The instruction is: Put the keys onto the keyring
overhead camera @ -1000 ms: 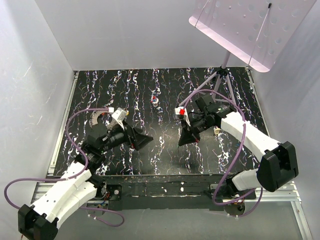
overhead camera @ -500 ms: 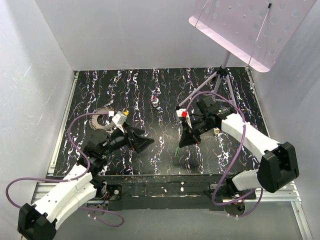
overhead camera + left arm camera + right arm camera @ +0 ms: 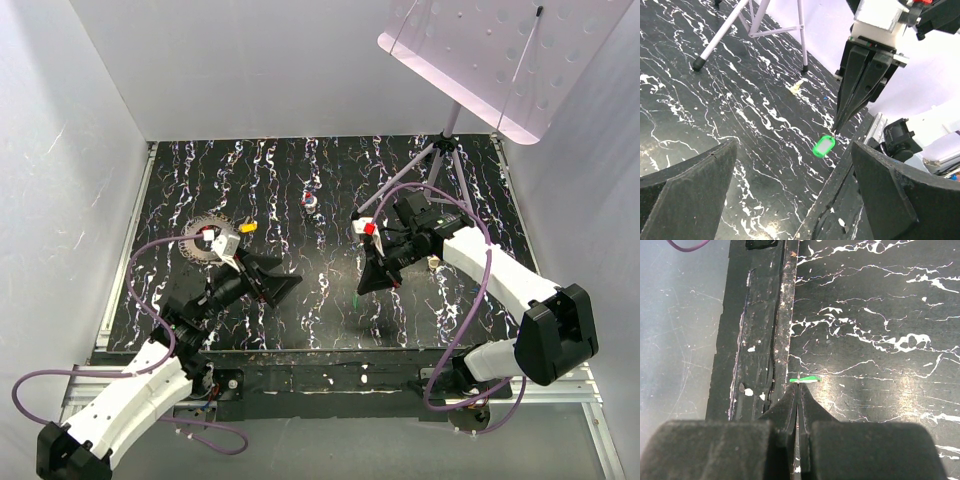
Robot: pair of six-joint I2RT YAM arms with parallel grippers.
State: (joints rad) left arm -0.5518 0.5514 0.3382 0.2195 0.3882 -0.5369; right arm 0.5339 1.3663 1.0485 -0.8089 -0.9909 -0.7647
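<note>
One green key (image 3: 824, 146) hangs pinched at the closed tips of the right gripper (image 3: 836, 131), above the table (image 3: 865, 315) near its front edge; left gripper (image 3: 284, 288) gapes wide, empty; toothed keyring (image 3: 206, 243) lies far left, yellow key (image 3: 247, 227) beside it.

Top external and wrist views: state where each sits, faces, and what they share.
Top external: above, behind, looking down on the table; both arms show.
Left wrist: faces across at the right gripper; own open fingers frame it.
Right wrist: looks down its shut fingers at the table edge.
All share the green key at the right gripper's tips.
</note>
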